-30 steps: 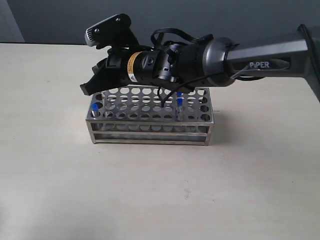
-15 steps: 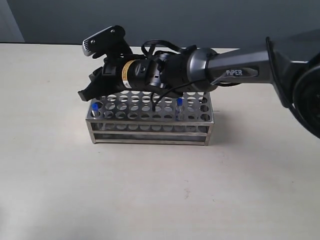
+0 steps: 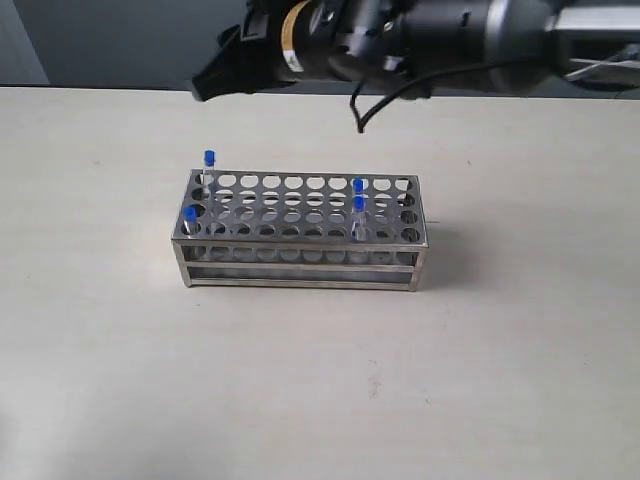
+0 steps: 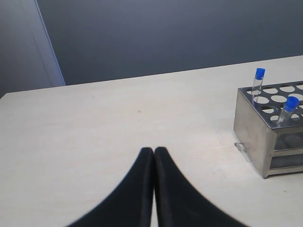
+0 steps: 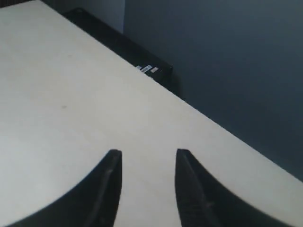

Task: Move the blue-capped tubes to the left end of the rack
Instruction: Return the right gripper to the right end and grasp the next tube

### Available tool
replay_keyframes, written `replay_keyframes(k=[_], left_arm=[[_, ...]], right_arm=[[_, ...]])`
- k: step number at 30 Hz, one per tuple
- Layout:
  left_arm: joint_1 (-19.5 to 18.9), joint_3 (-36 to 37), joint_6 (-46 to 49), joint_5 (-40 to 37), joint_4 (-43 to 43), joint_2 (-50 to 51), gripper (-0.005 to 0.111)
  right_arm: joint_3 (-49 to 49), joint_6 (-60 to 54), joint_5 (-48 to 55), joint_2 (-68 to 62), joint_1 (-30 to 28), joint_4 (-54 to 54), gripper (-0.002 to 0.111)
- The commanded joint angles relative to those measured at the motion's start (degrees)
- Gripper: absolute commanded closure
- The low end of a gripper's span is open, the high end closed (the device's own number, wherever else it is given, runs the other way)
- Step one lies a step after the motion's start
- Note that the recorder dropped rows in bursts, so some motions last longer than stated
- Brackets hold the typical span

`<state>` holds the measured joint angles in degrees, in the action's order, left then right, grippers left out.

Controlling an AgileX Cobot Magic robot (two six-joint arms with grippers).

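Note:
The steel rack [image 3: 300,268] stands mid-table. Two blue-capped tubes stand at its left end, one in the back row [image 3: 210,160] and one in the front row [image 3: 190,215]. Two more stand right of the middle, one behind [image 3: 358,186] the other [image 3: 359,205]. My right gripper [image 3: 203,88] hangs high behind the rack's left end; in its wrist view it [image 5: 148,153] is open and empty over bare table. My left gripper [image 4: 154,150] is shut on nothing, low over the table, well away from the rack's end wall [image 4: 253,132] and the two left-end tubes [image 4: 258,75] [image 4: 290,105].
The pale table [image 3: 300,390] stretches round the rack on all sides. A dark wall runs behind its far edge. A black cable [image 3: 358,115] loops down from the right arm. A black bar with a label [image 5: 151,70] lies past the table edge.
My right gripper has risen up and back from over the rack's left end. A tube now stands uncovered in the back-left hole.

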<state>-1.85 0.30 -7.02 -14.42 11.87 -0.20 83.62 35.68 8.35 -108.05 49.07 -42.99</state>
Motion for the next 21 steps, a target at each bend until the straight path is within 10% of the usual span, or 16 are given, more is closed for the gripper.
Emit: replay_keyframes(k=[1, 21], left_arm=[[0.25, -0.3, -0.04, 0.69, -0.27, 0.2, 0.106], [0.25, -0.3, -0.04, 0.69, -0.27, 0.2, 0.106]], right_arm=[[-7.57, 0.34, -0.03, 6.4, -1.75, -0.05, 0.071], [-34.74, 5.46, -2.91, 19.88, -5.12, 1.77, 0.059]])
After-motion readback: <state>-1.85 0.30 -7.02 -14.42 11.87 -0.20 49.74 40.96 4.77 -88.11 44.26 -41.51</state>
